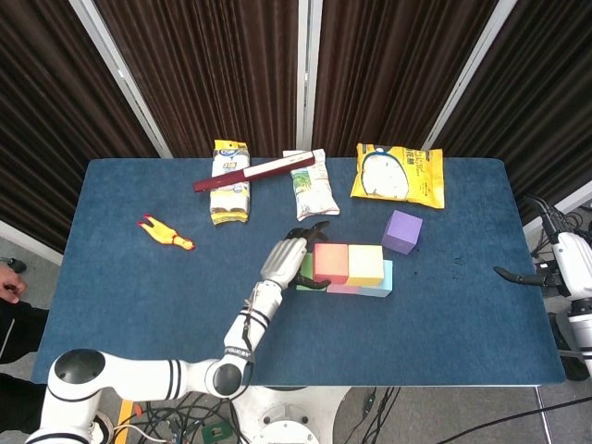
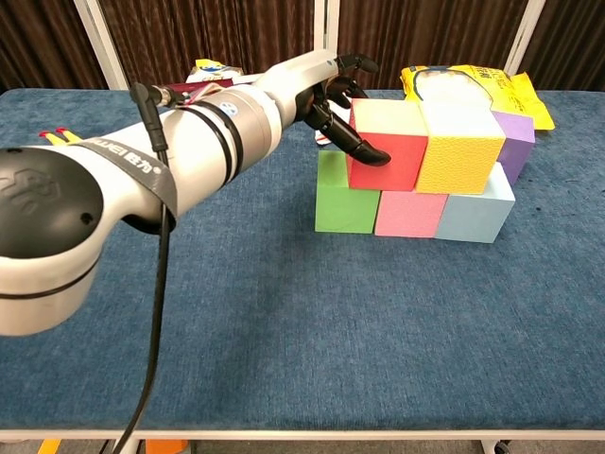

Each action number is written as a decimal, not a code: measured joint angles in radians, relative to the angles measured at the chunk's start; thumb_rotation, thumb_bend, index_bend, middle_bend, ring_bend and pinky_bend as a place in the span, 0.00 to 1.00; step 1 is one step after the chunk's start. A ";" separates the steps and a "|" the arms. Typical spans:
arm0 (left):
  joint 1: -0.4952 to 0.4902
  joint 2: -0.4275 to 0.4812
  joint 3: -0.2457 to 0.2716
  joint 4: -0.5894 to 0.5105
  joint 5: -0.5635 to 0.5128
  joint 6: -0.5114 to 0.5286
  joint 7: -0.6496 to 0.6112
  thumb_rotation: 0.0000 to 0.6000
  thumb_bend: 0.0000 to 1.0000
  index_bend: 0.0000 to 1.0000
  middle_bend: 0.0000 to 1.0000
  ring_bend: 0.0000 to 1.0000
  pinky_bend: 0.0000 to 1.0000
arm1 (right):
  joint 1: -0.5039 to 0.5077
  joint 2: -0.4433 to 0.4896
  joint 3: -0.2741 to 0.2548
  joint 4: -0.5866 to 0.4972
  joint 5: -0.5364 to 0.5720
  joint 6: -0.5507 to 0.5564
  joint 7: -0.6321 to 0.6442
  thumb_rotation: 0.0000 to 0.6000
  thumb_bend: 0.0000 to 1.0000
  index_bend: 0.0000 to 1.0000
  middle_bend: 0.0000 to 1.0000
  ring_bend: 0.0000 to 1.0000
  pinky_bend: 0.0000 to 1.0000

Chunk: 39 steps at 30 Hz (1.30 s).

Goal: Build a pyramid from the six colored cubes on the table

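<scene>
Five cubes stand stacked near the middle of the blue table [image 1: 139, 277]. Bottom row, left to right in the chest view: green cube [image 2: 340, 203], pink cube [image 2: 408, 213], light blue cube [image 2: 477, 213], touching side by side. Second row: red cube [image 2: 392, 151] and yellow cube [image 2: 460, 149], touching each other. The purple cube [image 1: 401, 231] sits alone on the table just behind the stack's right end. The left hand [image 2: 336, 104] rests against the red cube's left side, fingers [image 2: 364, 149] curled onto its front face and others spread above it; it does not grip the cube. The right hand [image 1: 541, 268] hangs at the table's right edge, fingers apart, holding nothing. Snack bags [image 1: 398, 174] and a rubber chicken [image 1: 165, 232] lie toward the far side.
</scene>
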 measured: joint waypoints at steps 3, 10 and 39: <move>0.001 0.002 0.003 -0.001 0.003 -0.002 -0.003 1.00 0.12 0.07 0.19 0.09 0.07 | -0.002 0.001 0.000 -0.001 0.000 0.001 -0.002 1.00 0.00 0.00 0.02 0.00 0.00; 0.007 0.010 0.011 -0.011 0.017 -0.008 -0.011 1.00 0.12 0.07 0.15 0.06 0.06 | -0.003 -0.001 0.000 0.003 0.002 0.000 0.000 1.00 0.00 0.00 0.02 0.00 0.00; 0.400 0.565 0.248 -0.435 0.128 0.220 -0.031 1.00 0.11 0.04 0.00 0.00 0.01 | 0.076 0.064 0.001 -0.075 0.148 -0.228 -0.298 1.00 0.00 0.00 0.07 0.00 0.00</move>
